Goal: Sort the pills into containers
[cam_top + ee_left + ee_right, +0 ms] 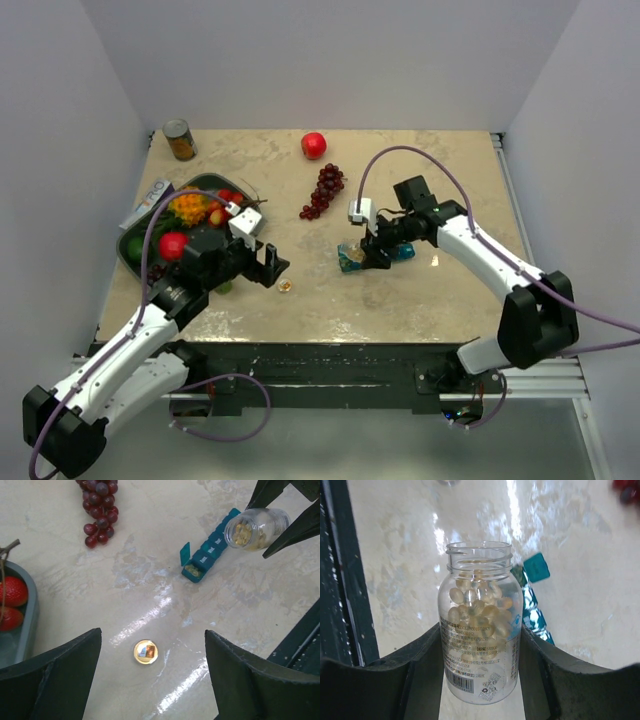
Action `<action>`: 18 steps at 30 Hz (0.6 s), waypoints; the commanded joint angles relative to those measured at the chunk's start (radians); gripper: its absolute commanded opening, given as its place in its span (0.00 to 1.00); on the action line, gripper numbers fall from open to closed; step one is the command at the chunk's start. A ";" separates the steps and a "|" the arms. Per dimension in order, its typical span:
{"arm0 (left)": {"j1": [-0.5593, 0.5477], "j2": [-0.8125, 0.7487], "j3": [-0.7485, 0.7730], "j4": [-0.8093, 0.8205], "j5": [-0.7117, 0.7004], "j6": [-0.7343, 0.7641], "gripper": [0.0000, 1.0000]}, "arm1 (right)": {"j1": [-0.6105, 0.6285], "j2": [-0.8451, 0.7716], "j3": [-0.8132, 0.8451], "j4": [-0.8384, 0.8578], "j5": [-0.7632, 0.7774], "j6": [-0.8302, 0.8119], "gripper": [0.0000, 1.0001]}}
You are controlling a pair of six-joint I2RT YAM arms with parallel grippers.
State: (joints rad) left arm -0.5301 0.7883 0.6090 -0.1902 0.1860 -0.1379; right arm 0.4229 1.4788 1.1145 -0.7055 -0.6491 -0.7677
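Though the end cell of the organiser (207, 555), lying near the grapes (97, 510) on their arm-ward side, stands open with pills (192, 569) in it, we judge the other teal cells unfilled. There our right gripper (480, 650) clamps a tilted, well-stocked bottle (479, 610). Our left gripper (152, 636) gapes wide, empty.

You have the organiser (210, 550) lying flat on the table (65, 595), a narrow teal row of square compartments set on a diagonal. Its end compartment (192, 571) stands open, lid (185, 554) tipped up, with a few yellowish pills (190, 569) inside; the other lids look closed. More of the same fill a clear, uncapped bottle (480, 580), tilted over the organiser's open end and clamped in your right gripper (480, 640).
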 commanded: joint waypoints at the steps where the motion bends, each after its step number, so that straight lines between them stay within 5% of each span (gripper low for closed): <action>1: 0.005 -0.021 -0.032 0.060 0.091 -0.115 0.88 | -0.024 -0.103 -0.050 0.132 -0.245 -0.001 0.00; 18: 0.005 0.021 -0.078 0.026 0.072 -0.270 0.87 | -0.138 -0.316 -0.165 0.259 -0.554 0.041 0.00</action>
State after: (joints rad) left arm -0.5301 0.7803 0.5289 -0.1780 0.2729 -0.3538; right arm 0.2935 1.1904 0.9581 -0.4881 -1.1057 -0.7330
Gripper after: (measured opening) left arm 0.872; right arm 0.543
